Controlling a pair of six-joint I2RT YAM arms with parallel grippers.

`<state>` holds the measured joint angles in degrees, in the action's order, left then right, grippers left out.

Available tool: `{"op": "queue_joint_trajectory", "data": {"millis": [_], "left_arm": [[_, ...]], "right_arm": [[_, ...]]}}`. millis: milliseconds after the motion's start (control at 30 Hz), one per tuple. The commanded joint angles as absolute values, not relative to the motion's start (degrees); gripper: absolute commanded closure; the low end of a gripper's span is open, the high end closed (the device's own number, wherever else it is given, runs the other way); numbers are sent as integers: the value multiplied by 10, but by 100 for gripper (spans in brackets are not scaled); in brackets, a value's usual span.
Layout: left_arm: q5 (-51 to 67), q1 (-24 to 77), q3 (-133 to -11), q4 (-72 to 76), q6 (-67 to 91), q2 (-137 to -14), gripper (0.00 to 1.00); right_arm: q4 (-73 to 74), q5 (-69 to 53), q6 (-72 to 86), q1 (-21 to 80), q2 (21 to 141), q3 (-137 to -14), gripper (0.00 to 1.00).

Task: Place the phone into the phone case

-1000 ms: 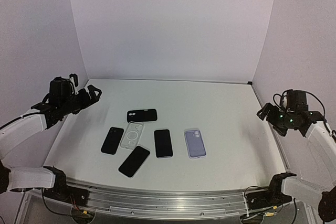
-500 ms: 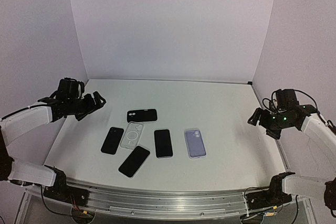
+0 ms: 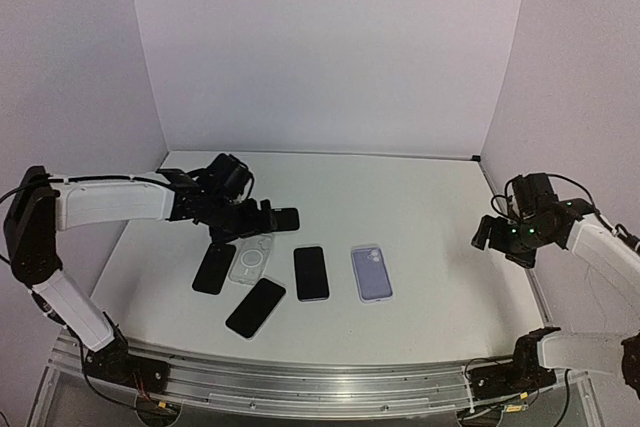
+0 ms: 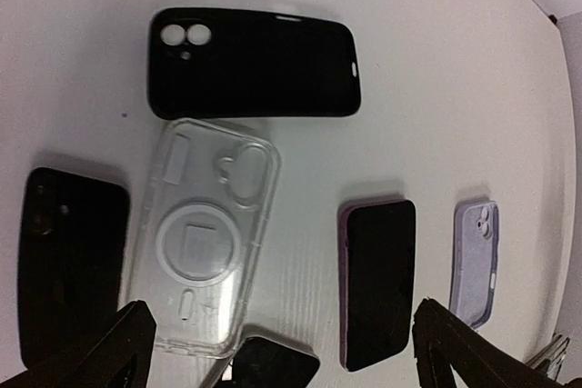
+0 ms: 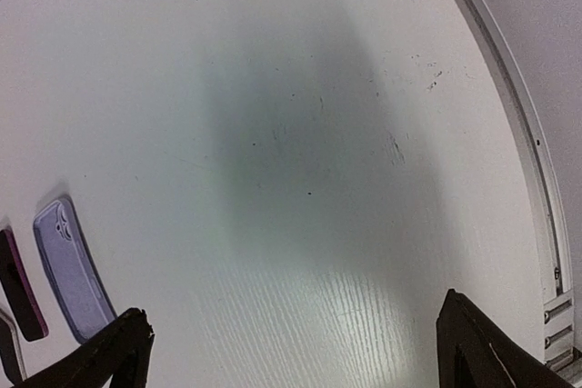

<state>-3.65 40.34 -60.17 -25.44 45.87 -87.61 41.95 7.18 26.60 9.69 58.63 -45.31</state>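
Soft, even light fills every view; a broad grey shadow dims the table (image 5: 300,161) in the right wrist view, where edges bow from lens distortion.

The left arm (image 3: 110,199) comes in from 9 o'clock in the top view and lies stretched low toward the centre, its forearm almost level. The left gripper (image 3: 258,219) points to 3 o'clock and tips downward, its fingers (image 4: 109,352) spread wide. The right arm (image 3: 600,242) is bent at the 3 o'clock edge. The right gripper (image 3: 488,237) faces 9 o'clock, angled down, with fingers (image 5: 477,343) likewise wide apart and nothing between them.
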Motion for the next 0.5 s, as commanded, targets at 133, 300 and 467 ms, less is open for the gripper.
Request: {"op": "queue_joint_trajectory", "data": {"millis": [133,300,467], "left_arm": [[-118,524,-819,-376,533,-1077,0],[-121,539,-914,-430,536,-1178,0],[-96,539,-943,-425,527,-1223,0]], "right_arm": [[432,115,244,100,576,-429,2],[432,117,242,100,573,-426,2],[432,120,243,100,572,-421,2]]}}
